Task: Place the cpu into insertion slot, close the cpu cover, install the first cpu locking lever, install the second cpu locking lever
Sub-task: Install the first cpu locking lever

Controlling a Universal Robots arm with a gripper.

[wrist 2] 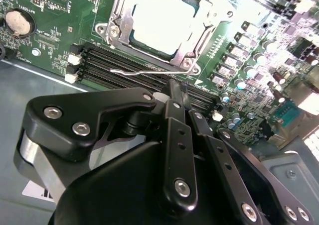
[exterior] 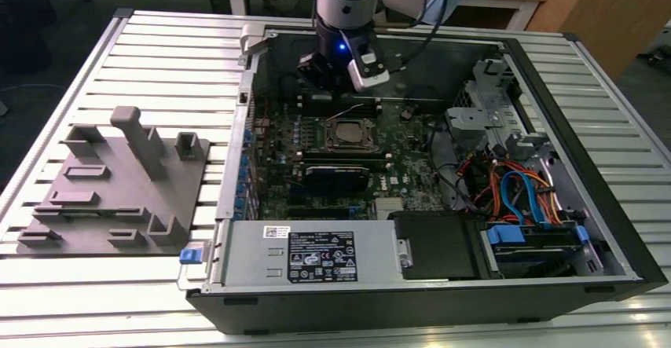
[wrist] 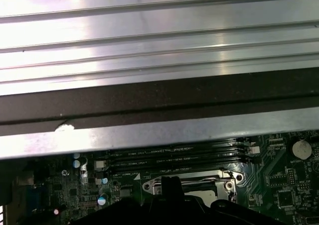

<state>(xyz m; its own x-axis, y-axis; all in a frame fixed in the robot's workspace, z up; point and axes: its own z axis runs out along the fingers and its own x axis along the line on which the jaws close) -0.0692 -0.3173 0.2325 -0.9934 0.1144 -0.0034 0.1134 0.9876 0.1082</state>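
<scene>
The cpu (wrist 2: 162, 18) lies in the insertion slot (exterior: 351, 134), its pale top bright with glare. The cpu cover (wrist 2: 202, 36) is folded down around it as a silvery frame. A thin wire locking lever (wrist 2: 149, 71) runs along the side of the socket nearest my gripper. In the exterior view a thin lever (exterior: 346, 113) angles up just beyond the socket. My gripper (wrist 2: 177, 88) hangs over the memory slots, its black fingers together with nothing between them and the tips just short of that lever. The gripper (exterior: 333, 89) sits inside the case above the board. The fingertip (wrist: 169, 184) shows in front of the socket (wrist: 224, 177).
Long black memory slots (wrist 2: 124, 60) lie between gripper and socket, with a coin battery (wrist 2: 17, 22) beside them. The case holds a power supply (exterior: 304, 255), a black card (exterior: 335, 177) and a drive cage with cables (exterior: 524, 199). A grey fixture plate (exterior: 115, 183) lies at the exterior view's left.
</scene>
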